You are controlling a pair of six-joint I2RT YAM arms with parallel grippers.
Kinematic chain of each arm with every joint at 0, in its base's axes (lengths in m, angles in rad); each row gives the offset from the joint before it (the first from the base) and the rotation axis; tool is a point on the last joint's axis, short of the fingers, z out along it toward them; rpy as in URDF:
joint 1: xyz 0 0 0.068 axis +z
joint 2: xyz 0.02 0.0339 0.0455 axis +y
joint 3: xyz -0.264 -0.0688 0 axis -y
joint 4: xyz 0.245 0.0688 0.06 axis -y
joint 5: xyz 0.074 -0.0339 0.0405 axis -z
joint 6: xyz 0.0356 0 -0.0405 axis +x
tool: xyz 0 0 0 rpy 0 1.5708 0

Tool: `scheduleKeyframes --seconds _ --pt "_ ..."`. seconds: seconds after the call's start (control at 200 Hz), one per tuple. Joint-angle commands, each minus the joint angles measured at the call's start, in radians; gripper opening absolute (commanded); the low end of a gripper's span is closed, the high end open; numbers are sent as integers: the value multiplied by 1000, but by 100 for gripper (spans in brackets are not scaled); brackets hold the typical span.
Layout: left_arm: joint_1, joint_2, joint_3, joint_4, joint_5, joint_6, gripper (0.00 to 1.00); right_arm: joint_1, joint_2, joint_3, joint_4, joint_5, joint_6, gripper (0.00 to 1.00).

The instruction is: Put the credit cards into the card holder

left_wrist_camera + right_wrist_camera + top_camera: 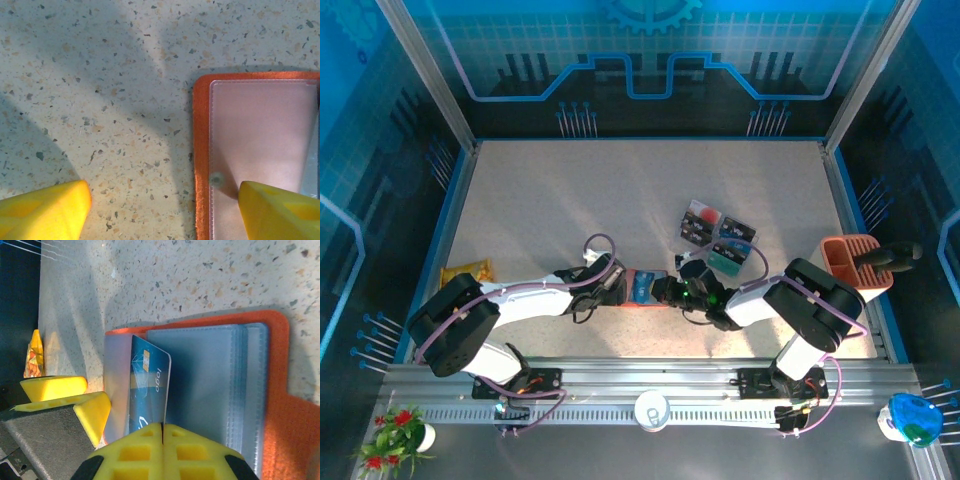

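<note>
Red-orange folding card holder (642, 288) open on the speckled table (570, 200), between both grippers.
Right gripper (163, 426): yellow fingers pressed together at the near edge of a thin blue chip card (147, 390) lying on the holder's clear pocket (a pinch cannot be confirmed). Left gripper (165, 195): spread, grasping nothing, one finger (280, 212) over the holder's flap. Remaining cards (732, 235) lie grouped just beyond.
</note>
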Motion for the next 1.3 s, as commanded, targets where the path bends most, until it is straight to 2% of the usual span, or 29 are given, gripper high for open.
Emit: scheduleKeyframes --seconds 0.0,0.47,0.805,0.93,1.03,1.166,1.296 --pt "5 15 -37 -2 5 -4 80 11 -15 25 -81 -15 -9 0" --pt "6 23 -34 9 11 5 80 -2 46 145 -246 -87 -43 0" --pt "7 -26 6 -35 16 13 80 -7 94 254 -405 -143 -146 0" --pt "19 -70 13 -63 16 -11 81 -16 47 289 -495 -156 -202 20" --pt "40 -107 -2 -76 23 -37 81 -21 -5 310 -563 -153 -248 30" --pt "67 -135 -35 -73 33 -53 81 -22 -66 355 -671 -128 -325 33" --pt "81 -127 -60 -61 35 -58 82 -19 -68 408 -744 -114 -391 31"
